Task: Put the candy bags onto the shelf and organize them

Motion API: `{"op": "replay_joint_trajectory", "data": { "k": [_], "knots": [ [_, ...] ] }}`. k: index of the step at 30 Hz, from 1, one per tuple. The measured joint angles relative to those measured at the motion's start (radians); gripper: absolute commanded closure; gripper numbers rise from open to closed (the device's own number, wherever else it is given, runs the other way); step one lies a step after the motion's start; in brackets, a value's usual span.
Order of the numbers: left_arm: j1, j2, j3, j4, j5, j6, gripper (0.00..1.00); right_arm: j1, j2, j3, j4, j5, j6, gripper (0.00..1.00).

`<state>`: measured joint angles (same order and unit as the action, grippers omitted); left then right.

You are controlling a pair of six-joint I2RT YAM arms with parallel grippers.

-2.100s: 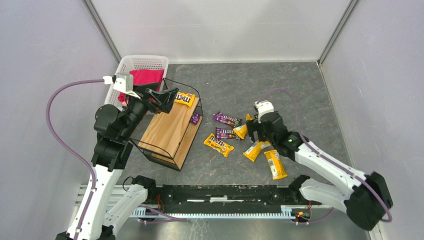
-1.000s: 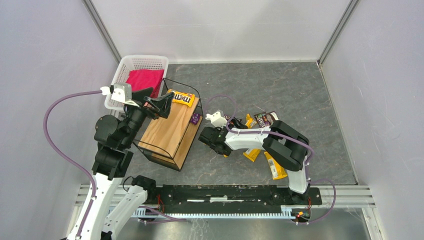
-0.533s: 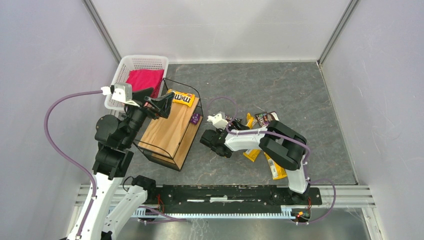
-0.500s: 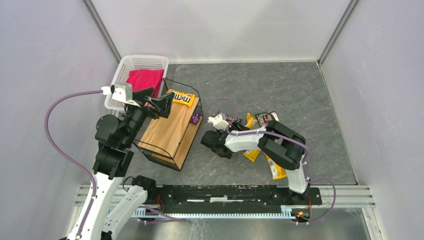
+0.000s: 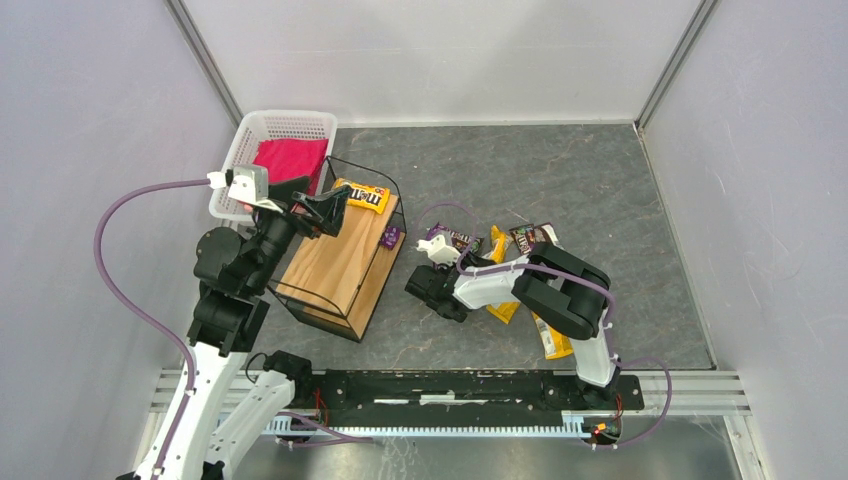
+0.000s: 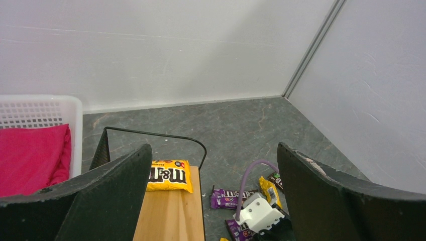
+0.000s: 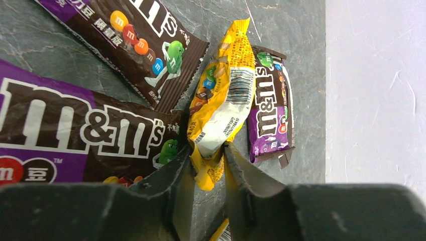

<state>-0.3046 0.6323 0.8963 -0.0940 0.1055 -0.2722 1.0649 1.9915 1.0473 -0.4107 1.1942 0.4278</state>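
Pinching one end of a yellow M&M's bag (image 7: 223, 95) lying on the worktop (image 5: 600, 190), the right hand (image 7: 207, 163) is clenched on it. The left hand (image 6: 212, 150) hovers released above the shelf (image 5: 335, 265), where a yellow packet (image 5: 365, 197) lies.

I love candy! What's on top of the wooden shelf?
One yellow candy bag lies on the top plank of the shelf. The left gripper covers one corner, hiding anything beneath.

Basket (image 5: 285, 117): white, perforated, at far left.
Cloth (image 5: 288, 158): pink, lying inside the basket.
Table (image 5: 580, 180): grey, stone-like.
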Motion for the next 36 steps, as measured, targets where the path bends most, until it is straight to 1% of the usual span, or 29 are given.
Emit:
{"op": "replay_joint_trajectory", "data": {
  "k": [5, 8, 10, 13, 18, 19, 23, 26, 29, 33, 34, 35, 36],
  "knots": [
    [0.0, 0.003, 0.0, 0.0, 0.0, 0.0, 0.0, 0.002, -0.006, -0.009, 0.016, -0.002, -0.014, 0.76],
    [0.0, 0.006, 0.0, 0.0, 0.001, 0.0, 0.0, 0.005, -0.042, -0.028, 0.016, -0.01, -0.02, 0.8],
    [0.0, 0.009, 0.0, 0.0, 0.002, 0.0, 0.0, 0.01, -0.09, -0.048, 0.016, -0.019, -0.03, 0.85],
    [0.0, 0.014, -0.002, 0.001, 0.003, 0.0, 0.0, 0.015, -0.182, -0.082, 0.021, -0.043, -0.045, 0.88],
    [0.0, 0.026, -0.003, 0.001, 0.003, 0.0, 0.0, 0.018, -0.353, -0.16, 0.054, -0.121, -0.095, 0.98],
    [0.0, 0.029, -0.003, 0.001, 0.002, 0.0, 0.0, 0.018, -0.397, -0.179, 0.062, -0.15, -0.108, 1.0],
    [0.0, 0.035, -0.003, 0.001, 0.002, 0.0, 0.0, -0.002, -0.546, -0.226, 0.082, -0.303, -0.148, 1.0],
    [0.0, 0.039, -0.003, 0.001, 0.001, 0.0, 0.0, -0.042, -0.662, -0.242, 0.089, -0.448, -0.174, 1.0],
    [0.0, 0.042, -0.003, 0.001, 0.0, 0.0, 0.0, -0.103, -0.774, -0.241, 0.087, -0.629, -0.199, 1.0],
    [0.002, 0.042, -0.004, 0.0, -0.007, 0.0, 0.0, -0.158, -0.867, -0.217, 0.066, -0.838, -0.212, 1.0],
    [0.002, 0.042, -0.004, 0.0, -0.011, 0.0, 0.0, -0.167, -0.89, -0.196, 0.053, -0.911, -0.214, 1.0],
    [0.003, 0.04, -0.004, 0.0, -0.019, 0.0, 0.0, -0.169, -0.895, -0.191, 0.052, -0.928, -0.214, 1.0],
    [0.006, 0.038, -0.004, 0.001, -0.024, 0.0, 0.0, -0.171, -0.904, -0.172, 0.045, -0.981, -0.213, 1.0]
  ]
}}
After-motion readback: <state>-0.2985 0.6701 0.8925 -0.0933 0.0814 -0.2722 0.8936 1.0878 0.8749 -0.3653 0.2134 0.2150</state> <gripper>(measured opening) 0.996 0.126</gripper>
